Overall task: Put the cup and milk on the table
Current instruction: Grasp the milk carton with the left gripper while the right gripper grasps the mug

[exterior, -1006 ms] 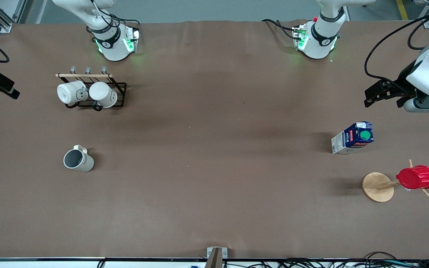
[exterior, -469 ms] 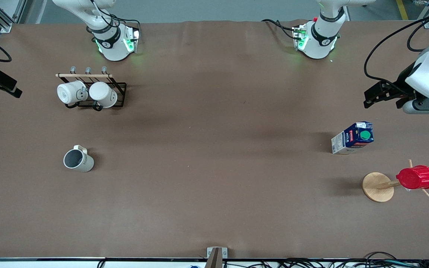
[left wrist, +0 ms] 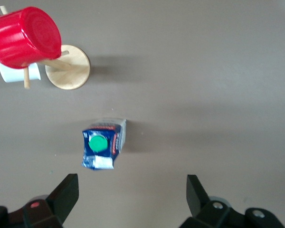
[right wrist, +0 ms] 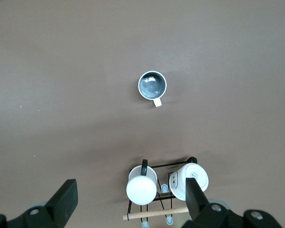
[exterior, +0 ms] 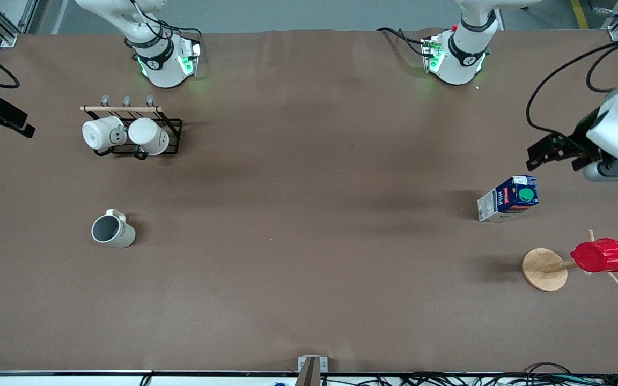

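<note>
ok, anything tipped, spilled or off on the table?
Nothing stands out. The cup and milk both stand upright on the table, no spill. Two white mugs hang on their rack, the red cup on its wooden stand. Left pincer and right pincer are open, empty.
</note>
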Controlling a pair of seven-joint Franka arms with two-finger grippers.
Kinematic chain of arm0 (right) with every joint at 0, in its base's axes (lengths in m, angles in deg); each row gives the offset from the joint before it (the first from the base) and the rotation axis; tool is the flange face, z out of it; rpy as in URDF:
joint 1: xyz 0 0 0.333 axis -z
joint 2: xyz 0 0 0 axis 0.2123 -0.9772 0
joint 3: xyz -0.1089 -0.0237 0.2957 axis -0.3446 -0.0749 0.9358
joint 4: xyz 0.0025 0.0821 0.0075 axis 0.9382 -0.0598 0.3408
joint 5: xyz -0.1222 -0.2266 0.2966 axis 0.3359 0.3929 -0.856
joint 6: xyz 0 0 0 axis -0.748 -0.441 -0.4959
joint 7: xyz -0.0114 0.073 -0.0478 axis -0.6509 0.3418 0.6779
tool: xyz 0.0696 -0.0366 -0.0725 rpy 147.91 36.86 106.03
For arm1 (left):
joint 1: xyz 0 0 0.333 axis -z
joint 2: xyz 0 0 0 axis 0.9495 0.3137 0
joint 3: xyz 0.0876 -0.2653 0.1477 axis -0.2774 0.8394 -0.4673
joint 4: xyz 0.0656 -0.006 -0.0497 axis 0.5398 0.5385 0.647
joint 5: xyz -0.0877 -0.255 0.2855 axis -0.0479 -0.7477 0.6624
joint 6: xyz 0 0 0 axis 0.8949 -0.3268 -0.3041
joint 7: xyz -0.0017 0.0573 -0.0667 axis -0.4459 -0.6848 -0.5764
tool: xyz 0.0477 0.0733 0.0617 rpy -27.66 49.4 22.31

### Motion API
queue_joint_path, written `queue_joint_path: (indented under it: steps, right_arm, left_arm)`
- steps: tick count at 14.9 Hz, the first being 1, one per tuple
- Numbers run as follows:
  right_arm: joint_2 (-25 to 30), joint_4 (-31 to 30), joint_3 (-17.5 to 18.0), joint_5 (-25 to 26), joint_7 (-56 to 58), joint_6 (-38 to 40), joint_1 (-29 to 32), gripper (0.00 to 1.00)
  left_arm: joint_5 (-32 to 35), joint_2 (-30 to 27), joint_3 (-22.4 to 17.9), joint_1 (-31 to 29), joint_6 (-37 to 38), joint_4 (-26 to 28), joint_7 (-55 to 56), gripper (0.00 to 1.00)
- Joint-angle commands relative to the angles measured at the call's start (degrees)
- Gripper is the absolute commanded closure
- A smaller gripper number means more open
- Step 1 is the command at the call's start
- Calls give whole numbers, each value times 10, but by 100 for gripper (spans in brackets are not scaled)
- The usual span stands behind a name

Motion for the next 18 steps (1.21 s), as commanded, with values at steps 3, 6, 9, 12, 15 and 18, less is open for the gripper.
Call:
queue_joint_path:
  steps: [3, 6, 9, 12, 15, 18]
  right_arm:
    - [-10, 3, 9, 7, 17, 0, 6, 0]
    - [-66, -32, 9, 9, 51, -75, 5, 0]
    - [-115, -93, 5, 15, 115, -176, 8, 0]
    - [-139, -183, -10, 33, 165, -307, 11, 0]
    - [-163, -267, -34, 34, 224, -445, 12, 0]
    - [-194, -317, -42, 34, 232, -549, 13, 0]
  left_arm:
    - [22, 55, 1, -36, -32, 0, -13, 2]
    - [28, 65, 1, -50, -83, 36, -14, 2]
    - [28, 67, 1, -52, -123, 80, -14, 2]
    - [28, 80, 1, -53, -164, 109, -13, 2]
    - [36, 95, 0, -52, -173, 119, -15, 2]
    - [45, 105, 1, -52, -174, 129, -15, 2]
